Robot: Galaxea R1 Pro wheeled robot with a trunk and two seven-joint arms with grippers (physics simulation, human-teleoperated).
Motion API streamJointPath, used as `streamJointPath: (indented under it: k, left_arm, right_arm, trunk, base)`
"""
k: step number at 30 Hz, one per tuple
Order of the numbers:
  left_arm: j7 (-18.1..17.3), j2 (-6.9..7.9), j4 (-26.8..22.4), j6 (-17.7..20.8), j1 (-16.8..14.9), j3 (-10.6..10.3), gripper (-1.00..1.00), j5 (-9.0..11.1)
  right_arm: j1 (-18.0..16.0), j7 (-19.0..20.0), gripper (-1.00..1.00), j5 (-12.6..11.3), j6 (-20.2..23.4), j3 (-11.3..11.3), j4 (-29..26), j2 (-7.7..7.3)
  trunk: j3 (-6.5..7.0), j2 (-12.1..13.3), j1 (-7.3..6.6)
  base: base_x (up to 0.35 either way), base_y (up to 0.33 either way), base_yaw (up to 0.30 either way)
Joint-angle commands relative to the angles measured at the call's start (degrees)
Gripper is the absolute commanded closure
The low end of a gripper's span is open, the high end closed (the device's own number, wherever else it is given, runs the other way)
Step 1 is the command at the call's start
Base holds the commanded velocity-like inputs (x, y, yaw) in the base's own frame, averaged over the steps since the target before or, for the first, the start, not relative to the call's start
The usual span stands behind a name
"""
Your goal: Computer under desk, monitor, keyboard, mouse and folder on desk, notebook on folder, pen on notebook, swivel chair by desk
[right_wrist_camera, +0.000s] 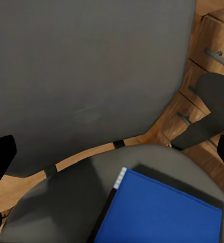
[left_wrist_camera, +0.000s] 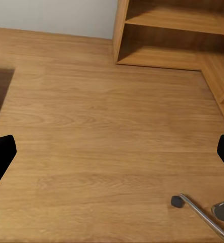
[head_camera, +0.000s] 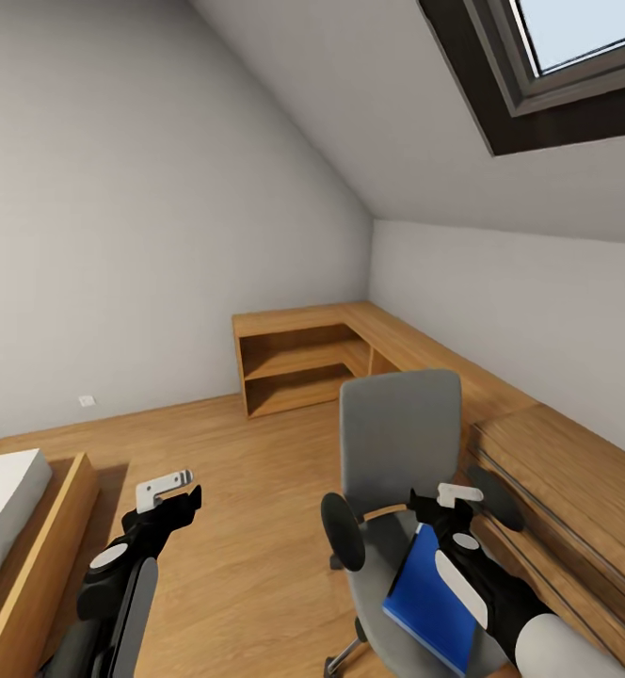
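To the left of the left claw (head_camera: 173,496) stands a low wooden bed frame (head_camera: 40,556) with a white mattress. This claw hovers over bare oak-grained floor (left_wrist_camera: 101,131), its dark fingers (left_wrist_camera: 1,154) spread wide. Ahead of it sits an open wooden corner shelf (head_camera: 298,363). The right claw (head_camera: 449,504), fingers also spread and holding nothing, hangs over the swivel chair (head_camera: 399,443), whose matte grey back rises just ahead. A matte blue folder (right_wrist_camera: 162,212) lies flat on the padded seat, directly beneath this claw. To the claw's right, close beside the chair, stands a wooden dresser (head_camera: 562,499) with bar handles.
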Motion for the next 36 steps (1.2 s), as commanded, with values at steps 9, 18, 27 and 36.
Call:
streamJointPath:
  k: [9, 18, 27, 36]
  left_arm:
    - [0.28, -0.03, -0.07, 0.35, -0.05, 0.03, -1.00, 0.34]
    - [0.28, -0.03, -0.07, 0.36, -0.05, 0.00, -1.00, 0.34]
    - [0.28, -0.03, -0.07, 0.36, -0.05, -0.10, -1.00, 0.34]
    - [0.32, -0.03, -0.07, 0.36, -0.05, -0.15, -1.00, 0.34]
  right_arm:
    - [-1.29, -0.20, -1.00, -0.71, 5.54, 0.25, 2.50, -0.06]
    - [-10.35, 0.18, -1.00, -1.14, 14.28, 0.15, 10.82, 0.26]
    - [-16.74, 5.22, -1.00, -1.17, 18.91, 0.14, 20.27, 0.83]
    - [-17.90, 13.95, -1.00, -0.99, 13.92, 0.26, 24.60, 0.98]
  trunk:
    - [-1.70, -3.68, 1.99]
    - [-3.31, -7.29, 3.97]
    - [-4.93, -10.90, 5.94]
    - [-6.55, -14.51, 7.92]
  base:
    - [0.000, 0.000, 0.000]
    - [0.000, 0.000, 0.000]
    - [0.000, 0.000, 0.000]
    - [0.000, 0.000, 0.000]
